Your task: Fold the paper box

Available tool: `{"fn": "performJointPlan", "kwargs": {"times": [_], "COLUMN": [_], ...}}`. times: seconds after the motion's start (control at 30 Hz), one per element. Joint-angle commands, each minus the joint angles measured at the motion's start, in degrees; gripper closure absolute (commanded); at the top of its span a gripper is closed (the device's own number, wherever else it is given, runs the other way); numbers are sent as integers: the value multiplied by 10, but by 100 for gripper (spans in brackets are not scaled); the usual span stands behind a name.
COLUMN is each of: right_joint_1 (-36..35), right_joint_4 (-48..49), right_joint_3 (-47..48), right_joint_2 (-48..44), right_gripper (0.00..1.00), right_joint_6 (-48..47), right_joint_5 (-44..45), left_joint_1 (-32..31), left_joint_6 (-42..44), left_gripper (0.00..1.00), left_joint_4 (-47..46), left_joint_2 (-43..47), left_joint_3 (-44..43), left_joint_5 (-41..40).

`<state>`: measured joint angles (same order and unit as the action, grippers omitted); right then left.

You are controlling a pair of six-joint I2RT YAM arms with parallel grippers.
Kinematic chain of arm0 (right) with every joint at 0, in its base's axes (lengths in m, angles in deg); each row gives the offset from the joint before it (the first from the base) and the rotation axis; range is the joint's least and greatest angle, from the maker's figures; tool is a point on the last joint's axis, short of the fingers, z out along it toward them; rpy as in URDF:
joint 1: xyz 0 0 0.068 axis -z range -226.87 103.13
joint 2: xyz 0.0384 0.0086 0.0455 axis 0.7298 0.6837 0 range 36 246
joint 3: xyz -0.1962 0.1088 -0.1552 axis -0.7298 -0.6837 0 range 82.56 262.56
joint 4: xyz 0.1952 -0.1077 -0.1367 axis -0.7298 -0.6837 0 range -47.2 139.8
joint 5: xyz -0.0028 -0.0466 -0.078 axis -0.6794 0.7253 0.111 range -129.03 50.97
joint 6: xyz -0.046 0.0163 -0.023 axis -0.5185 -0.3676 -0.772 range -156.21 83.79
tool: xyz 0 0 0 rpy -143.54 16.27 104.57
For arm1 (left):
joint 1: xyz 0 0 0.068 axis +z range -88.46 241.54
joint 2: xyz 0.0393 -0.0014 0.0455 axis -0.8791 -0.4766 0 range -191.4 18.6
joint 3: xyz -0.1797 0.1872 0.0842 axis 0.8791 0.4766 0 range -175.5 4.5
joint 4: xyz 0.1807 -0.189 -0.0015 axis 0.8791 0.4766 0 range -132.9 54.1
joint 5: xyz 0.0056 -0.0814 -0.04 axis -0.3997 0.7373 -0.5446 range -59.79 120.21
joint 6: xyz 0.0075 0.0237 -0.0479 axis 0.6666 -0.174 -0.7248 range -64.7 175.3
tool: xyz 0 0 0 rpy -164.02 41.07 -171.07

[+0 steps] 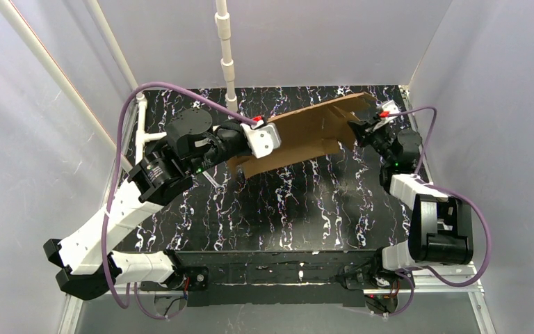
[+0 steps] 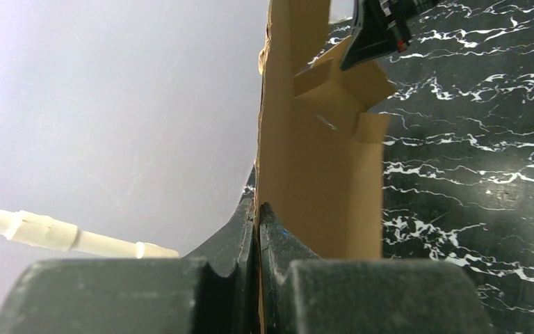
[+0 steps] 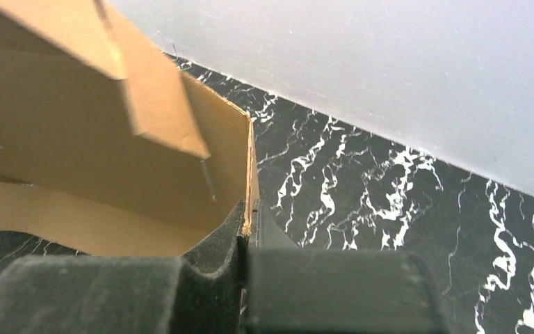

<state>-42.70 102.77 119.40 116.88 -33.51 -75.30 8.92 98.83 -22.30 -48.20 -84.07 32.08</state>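
The paper box (image 1: 306,136) is a brown cardboard sheet with flaps, held off the black marbled table at the back centre, tilted. My left gripper (image 1: 272,139) is shut on its left edge; in the left wrist view the paper box (image 2: 320,181) stands edge-on, pinched between the left gripper (image 2: 257,209) fingers. My right gripper (image 1: 359,125) is shut on the sheet's right edge. The right wrist view shows the paper box (image 3: 76,153) with a folded flap hanging inward and the right gripper (image 3: 249,212) clamped on its edge.
A white pipe post (image 1: 226,56) stands at the back centre, just behind the box. White enclosure walls (image 1: 487,83) surround the marbled table (image 1: 285,209). Purple cables (image 1: 153,90) loop over both arms. A white pipe end (image 2: 62,233) shows left of the left fingers.
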Motion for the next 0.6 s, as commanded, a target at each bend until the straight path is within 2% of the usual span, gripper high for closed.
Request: {"fn": "performJointPlan", "kwargs": {"times": [0.0,0.1,0.3,0.57], "right_joint_1": [-59,-78,-79,-78], "right_joint_4": [119,157,179,184], "right_joint_3": [-14,-31,-55,-71], "right_joint_2": [24,39,44,42], "right_gripper": [99,99,99,99], "right_joint_6": [-25,-42,-54,-55], "right_joint_5": [95,127,135,123], "left_joint_1": [-2,-2,-2,2], "left_joint_6": [-53,-84,-131,-175], "left_gripper": [100,100,100,100], "left_joint_4": [1,14,13,82], "left_joint_2": [2,-7,-10,-27], "left_joint_3": [-19,-19,-14,-73], "left_joint_5": [-5,-11,-37,-43]}}
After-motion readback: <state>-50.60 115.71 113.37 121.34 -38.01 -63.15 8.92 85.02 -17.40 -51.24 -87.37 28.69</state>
